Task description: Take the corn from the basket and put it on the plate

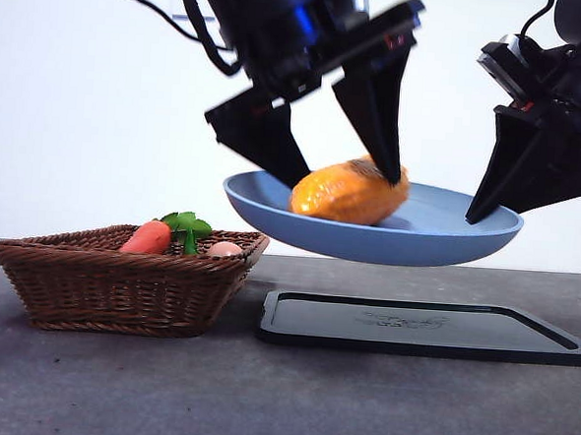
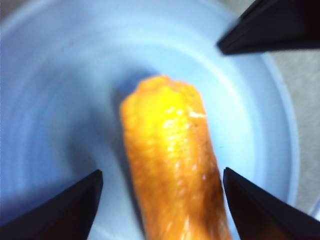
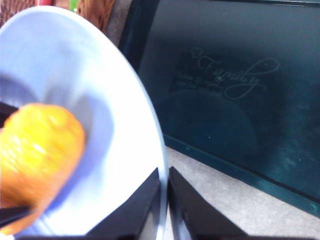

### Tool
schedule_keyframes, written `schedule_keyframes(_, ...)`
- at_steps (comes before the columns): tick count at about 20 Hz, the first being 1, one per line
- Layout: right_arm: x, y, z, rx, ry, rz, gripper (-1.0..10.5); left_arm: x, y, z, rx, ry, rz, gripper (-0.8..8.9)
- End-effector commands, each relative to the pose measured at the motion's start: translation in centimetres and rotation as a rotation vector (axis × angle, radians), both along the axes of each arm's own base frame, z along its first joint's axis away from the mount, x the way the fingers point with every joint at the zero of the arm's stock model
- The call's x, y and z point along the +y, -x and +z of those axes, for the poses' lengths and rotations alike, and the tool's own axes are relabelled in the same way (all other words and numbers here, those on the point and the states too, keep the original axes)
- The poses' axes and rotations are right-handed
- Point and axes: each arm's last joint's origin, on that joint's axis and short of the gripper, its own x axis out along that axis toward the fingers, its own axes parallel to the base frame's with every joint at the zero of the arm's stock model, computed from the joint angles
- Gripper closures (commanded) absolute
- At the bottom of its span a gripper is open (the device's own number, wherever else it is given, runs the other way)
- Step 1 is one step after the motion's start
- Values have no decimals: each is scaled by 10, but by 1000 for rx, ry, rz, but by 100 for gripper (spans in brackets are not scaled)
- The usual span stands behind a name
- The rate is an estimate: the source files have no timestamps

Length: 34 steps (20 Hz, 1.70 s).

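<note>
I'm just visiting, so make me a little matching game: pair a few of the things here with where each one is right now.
Things:
1. bumpy orange-yellow toy corn
2. round light blue plastic plate
3. smooth red-orange carrot
4. flat black rectangular tray

Places:
A. in the brown woven wicker basket
B. flat on the table, under the plate
C. held in the air by the right claw
D. on the plate, between the left claw's open jaws

Pairs: 1-D, 2-C, 3-A, 4-B
</note>
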Motion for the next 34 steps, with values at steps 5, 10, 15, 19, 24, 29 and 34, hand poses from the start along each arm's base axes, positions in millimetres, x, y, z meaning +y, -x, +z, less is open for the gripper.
schedule_keyframes(5,2,-3,3,-4,-13,7,945,12,15,44,-94,98,-15,420)
schedule_keyframes(10,0,-6,4,-32,13,-18,945,27,29,69,-142,152,-15,420)
schedule_keyframes(15,-13,-20,-1,-51,9,-91,945,37,37,85,-178,194,-15,420)
schedule_keyframes(19,-29,-40,-17,-11,16,-152,945,41,41,91,-190,208,-14,420)
schedule_keyframes(24,-43,-70,-37,39,23,-200,945,42,41,91,-186,203,-14,422)
schedule_keyframes(29,-47,-89,-57,82,29,-211,945,42,41,91,-186,203,-14,422)
schedule_keyframes(34,-47,-93,-66,86,33,-206,945,42,41,91,-186,204,-14,422)
